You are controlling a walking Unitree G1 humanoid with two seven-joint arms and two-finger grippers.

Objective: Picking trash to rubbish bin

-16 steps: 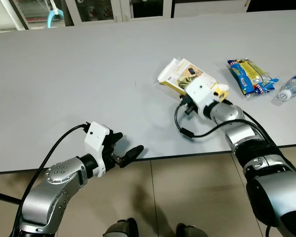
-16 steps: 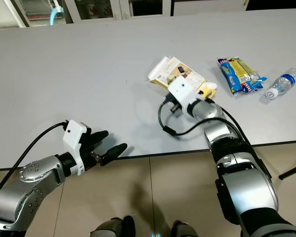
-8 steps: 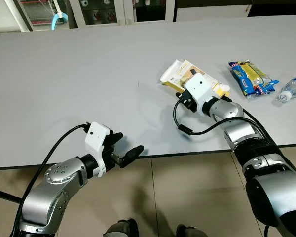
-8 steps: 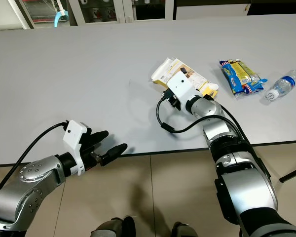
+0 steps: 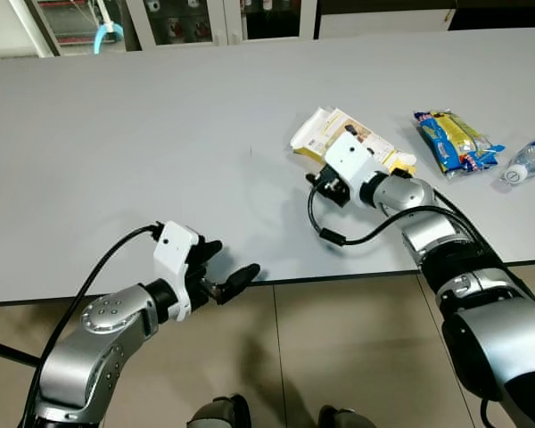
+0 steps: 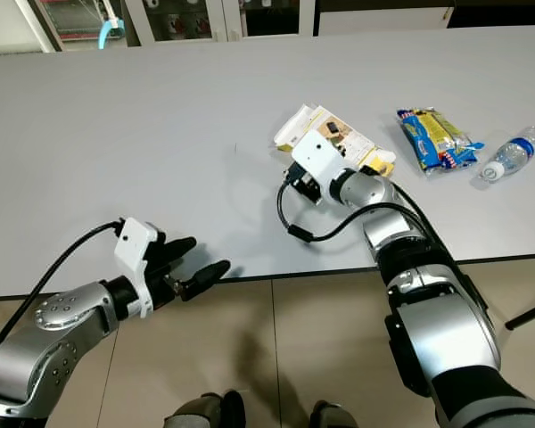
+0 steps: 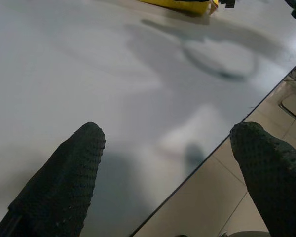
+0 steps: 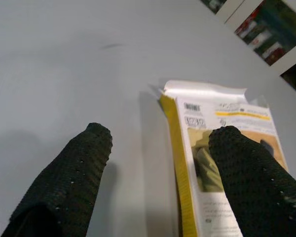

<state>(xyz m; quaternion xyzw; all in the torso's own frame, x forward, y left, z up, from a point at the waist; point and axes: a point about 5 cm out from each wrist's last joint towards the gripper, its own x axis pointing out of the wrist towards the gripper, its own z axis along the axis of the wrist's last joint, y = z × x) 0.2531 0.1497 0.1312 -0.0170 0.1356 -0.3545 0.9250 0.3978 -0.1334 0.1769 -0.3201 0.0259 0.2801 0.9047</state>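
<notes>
An opened yellow and white carton [image 5: 332, 130] lies on the grey table [image 5: 160, 134]. To its right are a blue snack packet [image 5: 453, 141] and a small plastic water bottle [image 5: 526, 161]. My right gripper [image 5: 324, 185] hovers open at the carton's near left edge. In the right wrist view one finger [image 8: 249, 173] is over the carton [image 8: 222, 118] and the other finger [image 8: 79, 173] is over bare table. My left gripper [image 5: 229, 269] is held open and empty at the table's front edge, with its fingers [image 7: 64, 182] wide apart.
The table's front edge [image 5: 339, 278] runs just before my arms, with tiled floor [image 5: 339, 357] below it. Glass-fronted cabinets [image 5: 205, 13] stand beyond the far side. A black cable [image 5: 325, 234] loops off my right wrist over the table.
My right gripper has swung left, from over the carton's near side to its near left edge. The left arm has stayed put. The camera tilted up slightly at first.
</notes>
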